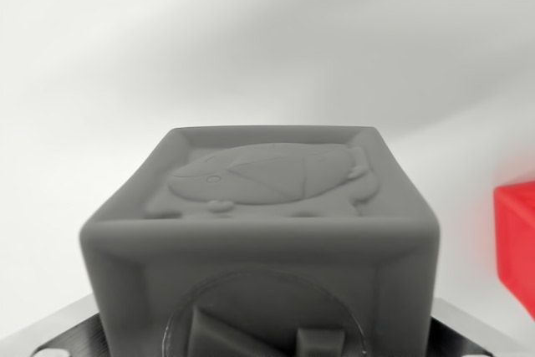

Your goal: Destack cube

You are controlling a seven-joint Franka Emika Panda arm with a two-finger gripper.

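A grey cube (259,240) is seen filling the lower middle of the wrist view, very close to the camera, with a raised animal figure moulded on its upper face and a round embossed panel on the face turned toward the lens. Metal gripper (259,344) parts are glimpsed at the bottom corners beside the cube, but whether the jaws are clamped on it cannot be told. A red block (516,244) is cut off at the wrist view's right edge, apart from the cube, on a pale surface (251,39).

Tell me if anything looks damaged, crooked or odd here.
Nothing stands out. The grey cube fills the wrist view, sits square and looks intact, its embossed top undamaged. A red block shows at the wrist view's right edge, cut off by the frame.
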